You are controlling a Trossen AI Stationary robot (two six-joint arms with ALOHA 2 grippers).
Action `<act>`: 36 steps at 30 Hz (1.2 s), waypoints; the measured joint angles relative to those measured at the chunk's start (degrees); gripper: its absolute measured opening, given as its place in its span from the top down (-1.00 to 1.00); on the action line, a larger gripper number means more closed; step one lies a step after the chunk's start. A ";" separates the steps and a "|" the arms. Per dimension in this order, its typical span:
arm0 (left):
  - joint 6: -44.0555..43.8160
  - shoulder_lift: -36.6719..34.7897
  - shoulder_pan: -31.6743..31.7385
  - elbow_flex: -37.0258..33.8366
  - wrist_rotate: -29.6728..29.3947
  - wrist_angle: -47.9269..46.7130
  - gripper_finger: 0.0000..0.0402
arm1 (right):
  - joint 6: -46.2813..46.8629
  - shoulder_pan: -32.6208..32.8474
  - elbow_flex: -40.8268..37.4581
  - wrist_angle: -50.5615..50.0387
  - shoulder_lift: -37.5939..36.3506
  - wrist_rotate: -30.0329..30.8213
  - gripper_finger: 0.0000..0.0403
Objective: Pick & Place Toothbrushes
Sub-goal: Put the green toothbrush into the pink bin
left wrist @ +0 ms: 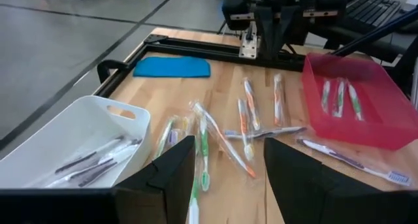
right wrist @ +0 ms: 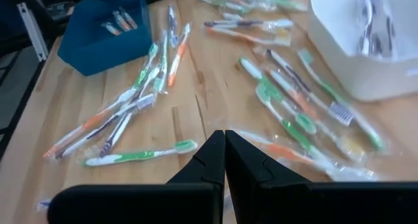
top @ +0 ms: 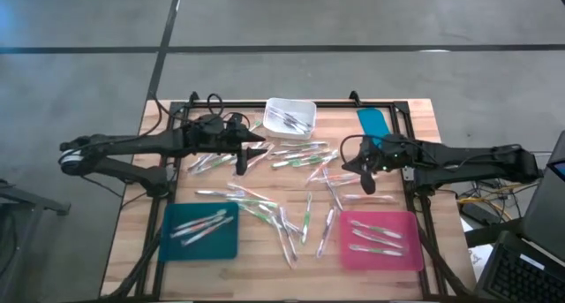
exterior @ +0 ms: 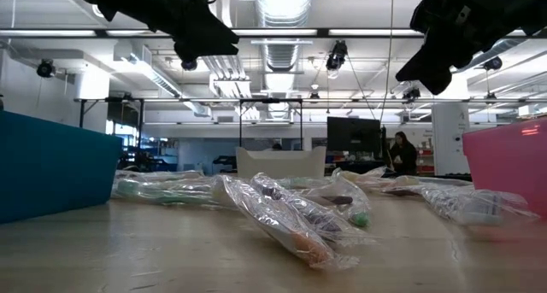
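above toothbrushes (top: 305,210) strewn on the wooden table (top: 256,259), left hand (top: 240,162) spread, right hand (top: 346,166) pressed together

Scattered toothbrushes (top: 300,184) crowd the table's (top: 132,228) middle; its left edge lies bare.

Both arms are dark — matte black links with black cables looped near the wrists. The left gripper (left wrist: 225,178) has broad, angular black fingers; the right gripper (right wrist: 225,162) shows slim black fingers tapering to wedge-shaped tips.
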 joint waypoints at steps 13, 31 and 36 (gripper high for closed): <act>0.03 0.00 0.02 -0.01 0.00 -0.01 0.07 | 0.08 -0.02 6.51 2.66 10.65 -7.02 0.96; 0.06 0.01 0.02 -0.02 -0.02 -0.02 0.07 | -16.86 -1.12 22.40 0.89 36.98 -5.35 0.92; 0.06 0.02 0.02 -0.04 -0.02 -0.02 0.07 | -19.07 -1.47 26.40 0.90 44.39 -5.36 0.77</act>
